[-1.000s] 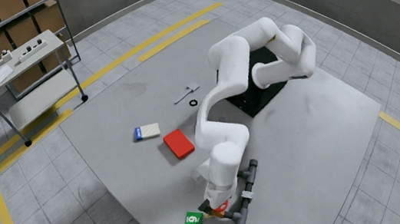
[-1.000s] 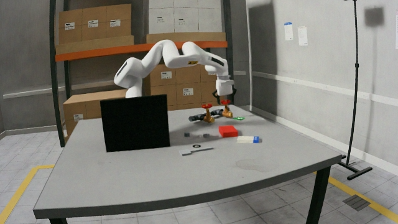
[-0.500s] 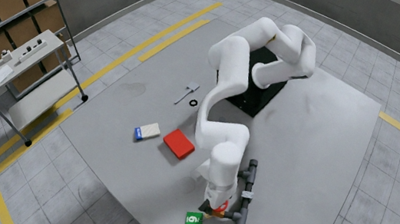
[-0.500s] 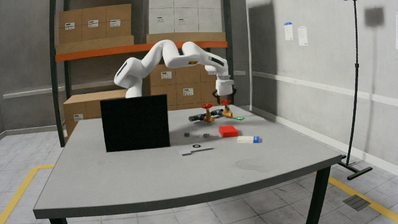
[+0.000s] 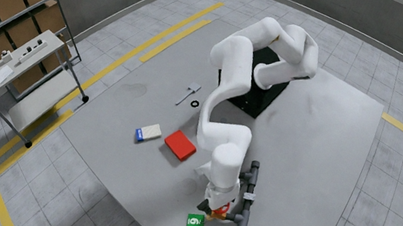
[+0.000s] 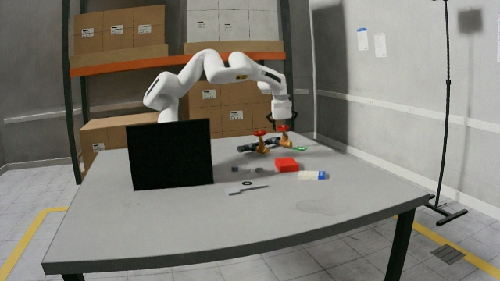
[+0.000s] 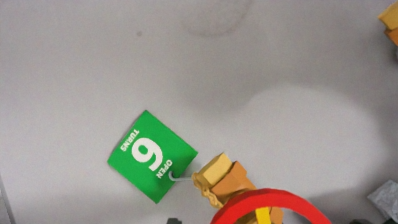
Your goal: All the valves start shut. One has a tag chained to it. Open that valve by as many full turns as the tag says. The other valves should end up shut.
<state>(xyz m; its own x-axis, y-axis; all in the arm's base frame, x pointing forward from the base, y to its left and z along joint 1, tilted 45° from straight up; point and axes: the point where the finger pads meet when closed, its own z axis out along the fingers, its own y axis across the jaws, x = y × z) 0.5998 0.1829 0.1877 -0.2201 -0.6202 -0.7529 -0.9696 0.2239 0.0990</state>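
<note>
A brass valve with a red handwheel [image 7: 265, 207] has a green tag [image 7: 151, 155] chained to it; the tag reads "OPEN 6 TURNS". The tag lies flat on the table [image 5: 195, 221]. My gripper [image 6: 281, 119] is open and hovers just above this handwheel [image 6: 283, 128], touching nothing. In the top view the gripper [image 5: 214, 209] sits over the wheel [image 5: 220, 209] and my arm hides most of it. A second brass valve with a red handwheel [image 6: 259, 133] stands to the left on the same dark grey pipe [image 5: 247, 200].
A red block [image 5: 180, 145], a white and blue box [image 5: 148, 132], a grey tool [image 5: 188, 93] and a small black ring [image 5: 195, 103] lie mid-table. A black box [image 6: 169, 154] stands at my base. The valve sits near the table's edge.
</note>
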